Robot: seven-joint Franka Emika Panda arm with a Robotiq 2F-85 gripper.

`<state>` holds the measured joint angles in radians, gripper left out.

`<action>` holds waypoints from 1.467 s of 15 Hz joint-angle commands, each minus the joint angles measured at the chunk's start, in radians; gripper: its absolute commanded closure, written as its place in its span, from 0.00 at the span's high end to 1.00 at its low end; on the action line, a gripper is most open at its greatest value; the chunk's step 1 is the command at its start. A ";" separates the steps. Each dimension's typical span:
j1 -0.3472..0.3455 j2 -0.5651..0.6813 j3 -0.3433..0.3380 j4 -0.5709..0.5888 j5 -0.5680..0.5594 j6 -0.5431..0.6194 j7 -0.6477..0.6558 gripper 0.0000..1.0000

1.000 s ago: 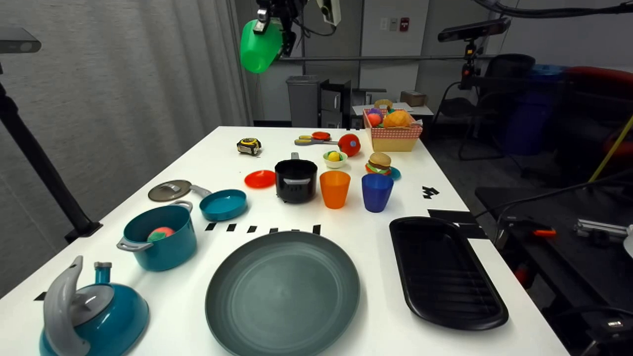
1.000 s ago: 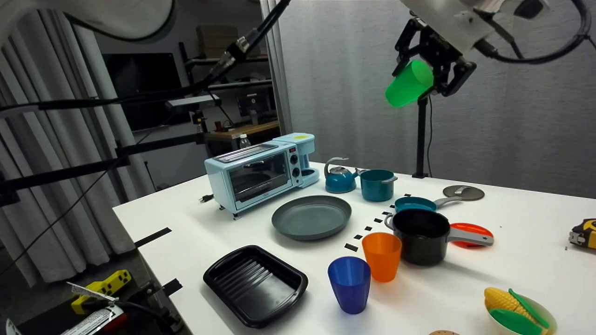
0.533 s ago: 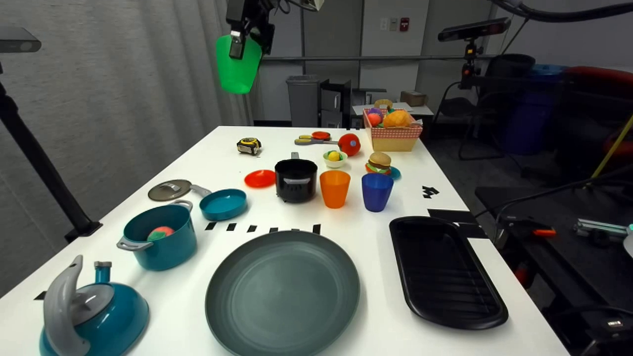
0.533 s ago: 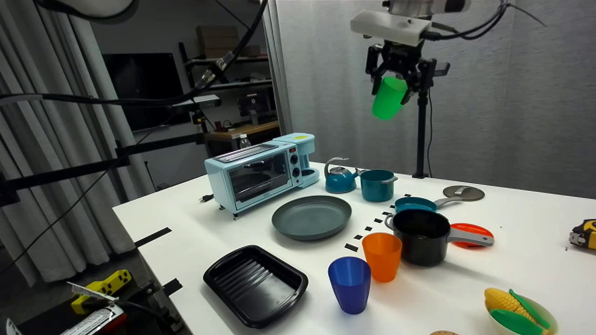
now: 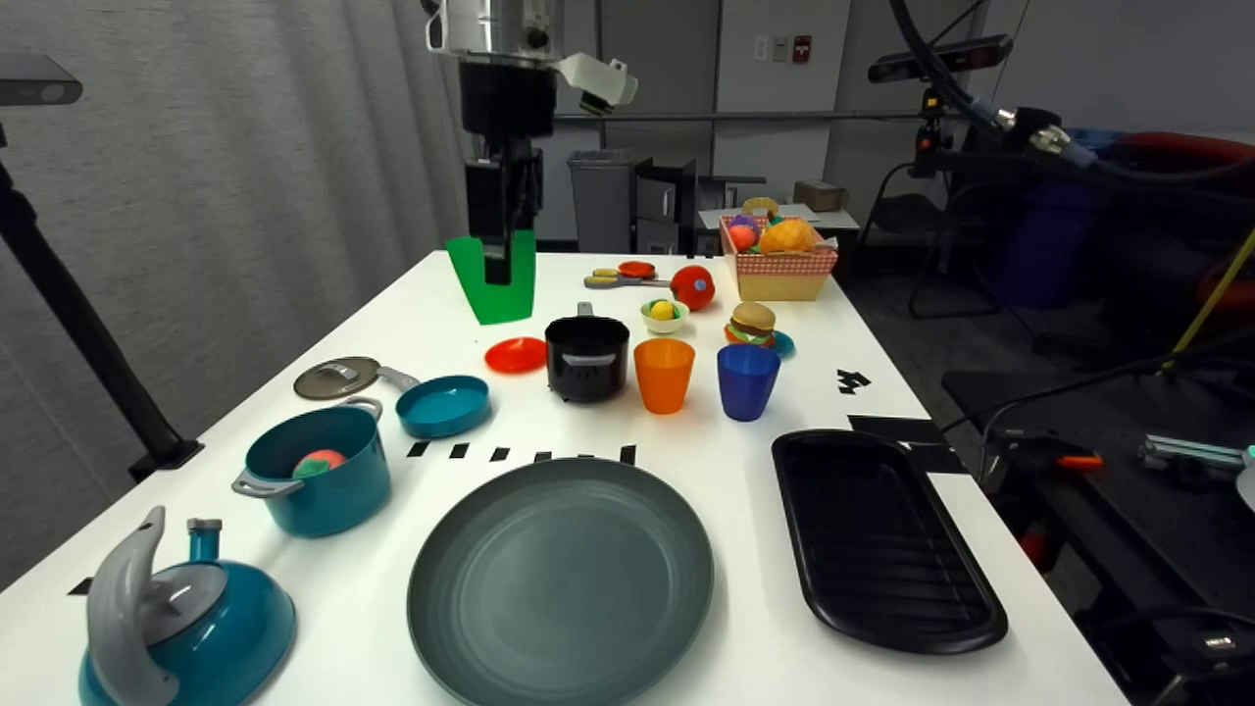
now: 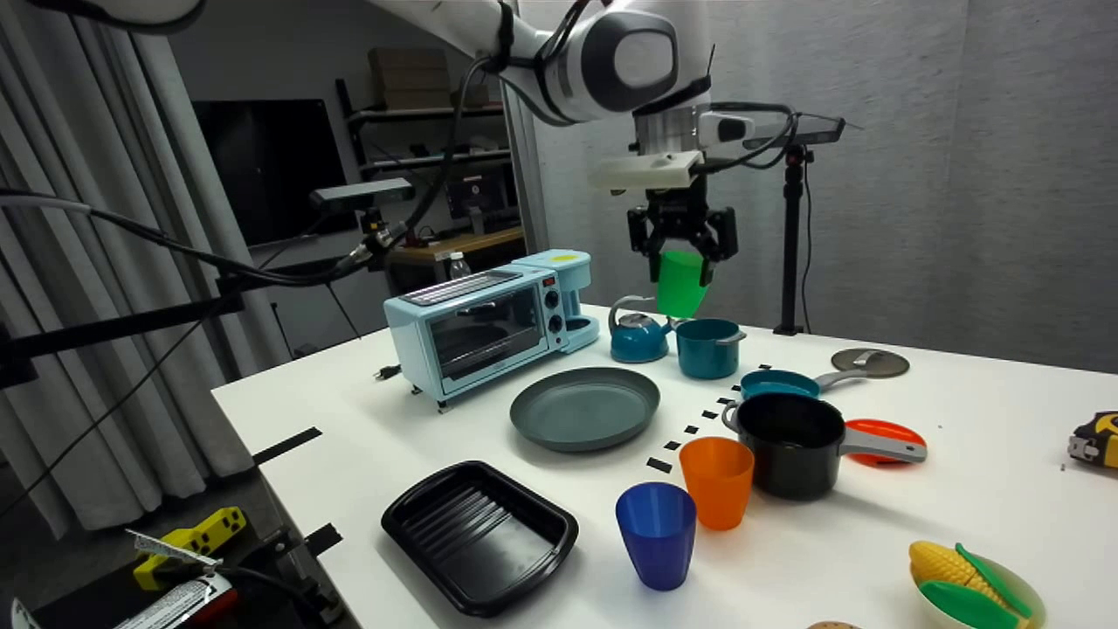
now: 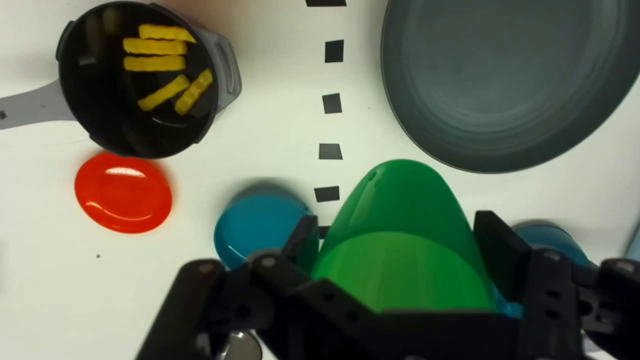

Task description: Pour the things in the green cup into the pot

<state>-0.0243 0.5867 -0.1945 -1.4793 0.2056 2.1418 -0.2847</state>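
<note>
At far left in the wrist view, the black pot (image 7: 100, 120) stands upright on the desk (image 7: 285, 115), mouth uncovered, evidently so as to receive the pour; several yellow strips (image 7: 155, 63) lie in it. Just beside it sits a red dish (image 7: 122, 192), then a teal pan (image 7: 257, 225), both judged incidental to the work. Next, the jaws are clamped on opposite sides of the green cup (image 7: 400, 210), which hangs above the desk, well apart from the pot. The sidewall grip presumably serves to allow tipping; the near-upright hold and the strips in the pot suggest that pouring is done and setting down is outstanding. At far right rests a grey plate (image 7: 505, 75). Condition of the cup: bright green, smooth, tapered, slightly tilted, with its wide end uppermost in both exterior views. No contents are discernible; its interior is not clearly shown.
</note>
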 commanded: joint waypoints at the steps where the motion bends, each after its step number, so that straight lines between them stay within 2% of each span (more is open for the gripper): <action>1: -0.015 -0.055 0.038 -0.147 -0.126 0.114 0.095 0.55; 5: -0.013 -0.045 0.039 -0.221 -0.214 0.189 0.181 0.55; 10: -0.014 -0.021 0.040 -0.277 -0.265 0.252 0.246 0.55; 22: 0.005 0.098 0.014 -0.267 -0.338 0.384 0.363 0.55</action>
<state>-0.0262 0.6577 -0.1710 -1.7595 -0.0943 2.4837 0.0371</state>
